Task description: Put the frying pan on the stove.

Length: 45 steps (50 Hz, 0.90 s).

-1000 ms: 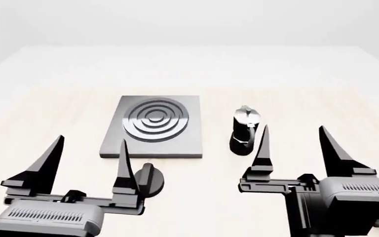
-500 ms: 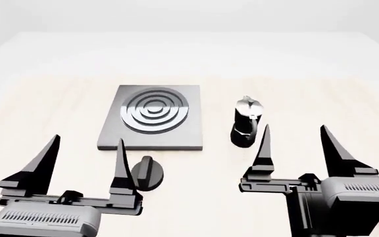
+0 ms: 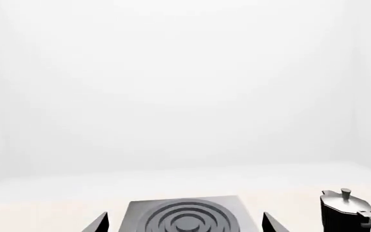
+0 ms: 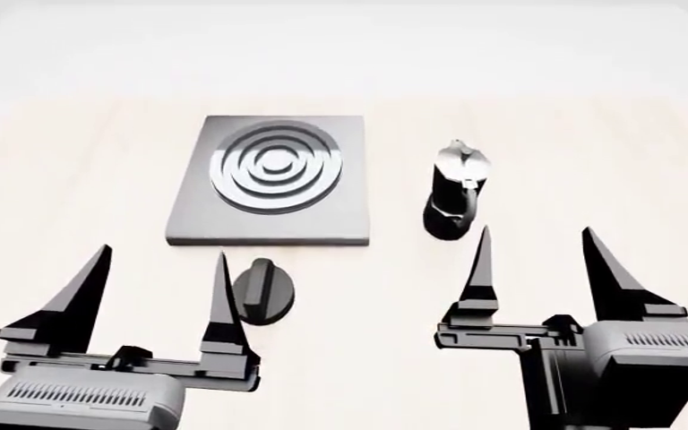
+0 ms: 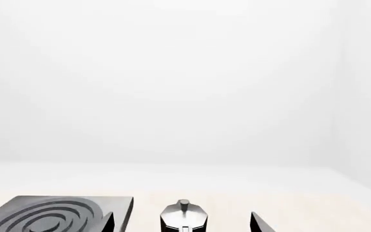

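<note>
The stove [image 4: 272, 179] is a flat grey square plate with raised concentric rings, lying on the light table ahead of my left gripper. It also shows in the left wrist view [image 3: 185, 216] and in the right wrist view [image 5: 50, 212]. The frying pan shows in part at the head view's right edge, mostly hidden behind my right gripper. My left gripper [image 4: 164, 253] is open and empty, held above the table in front of the stove, and it shows in the left wrist view [image 3: 185, 224]. My right gripper [image 4: 536, 231] is open and empty, just in front of the moka pot, and it shows in the right wrist view [image 5: 182, 224].
A black-and-silver moka pot [image 4: 454, 190] stands right of the stove, also seen in the left wrist view [image 3: 347, 212] and the right wrist view [image 5: 183, 216]. A small black round knob [image 4: 262, 292] lies beside my left gripper's right finger.
The head view has tilted downward: stove and moka pot sit higher in the picture, and the knob now shows whole. Both grippers stay open and in place.
</note>
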Tool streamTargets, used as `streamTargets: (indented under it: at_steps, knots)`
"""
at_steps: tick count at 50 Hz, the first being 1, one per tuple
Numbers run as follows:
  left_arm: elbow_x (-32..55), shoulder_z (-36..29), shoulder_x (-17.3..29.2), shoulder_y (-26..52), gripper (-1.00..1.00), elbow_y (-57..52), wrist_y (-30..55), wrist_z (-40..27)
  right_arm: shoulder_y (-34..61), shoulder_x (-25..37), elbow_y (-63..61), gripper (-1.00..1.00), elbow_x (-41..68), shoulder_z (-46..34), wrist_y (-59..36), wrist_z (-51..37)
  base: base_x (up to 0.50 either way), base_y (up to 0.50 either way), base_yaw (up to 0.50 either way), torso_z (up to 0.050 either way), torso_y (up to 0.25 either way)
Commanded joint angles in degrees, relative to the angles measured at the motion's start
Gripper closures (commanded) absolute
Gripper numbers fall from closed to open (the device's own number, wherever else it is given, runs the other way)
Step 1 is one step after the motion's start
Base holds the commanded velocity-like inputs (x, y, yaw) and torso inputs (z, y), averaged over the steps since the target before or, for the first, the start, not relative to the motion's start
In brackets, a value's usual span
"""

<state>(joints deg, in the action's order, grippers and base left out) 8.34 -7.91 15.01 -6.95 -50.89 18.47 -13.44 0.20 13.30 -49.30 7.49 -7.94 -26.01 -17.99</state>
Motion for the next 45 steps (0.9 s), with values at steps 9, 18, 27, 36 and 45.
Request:
streamTargets:
  at_steps: [9,18,27,36,45]
  knots:
    - [1.71,-0.47,0.39,0.25,-1.00,1.55,-0.86,-0.52,0.18,0.60,0.65,-1.00,0.64,-0.33,0.29,-1.10,0.00,0.00,0.00,0.049,-0.138]
    - [3.80,0.39,0.23,0.71,-1.00,1.89,-0.52,-1.24,3.72,-3.07,2.14,-1.00,4.88,5.75,-2.60,-5.62,0.00,0.00,0.00,0.020,-0.060]
    - [6.07,1.33,0.33,0.72,-1.00,2.32,-0.27,-1.75,13.50,-3.93,2.51,-1.00,3.63,6.75,-14.54,-11.49,0.00,0.00,0.00,0.000,0.000]
    - [7.19,1.78,0.96,0.75,-1.00,1.47,0.13,-2.32,21.00,-7.74,7.70,-1.00,1.66,10.57,-22.85,-20.18,0.00,0.00,0.00,0.000,0.000]
    - [7.61,1.63,1.27,0.86,-1.00,1.63,-0.11,-2.80,26.06,-9.11,12.83,-1.00,0.92,12.87,-25.87,-24.75,0.00,0.00,0.00,0.000,0.000]
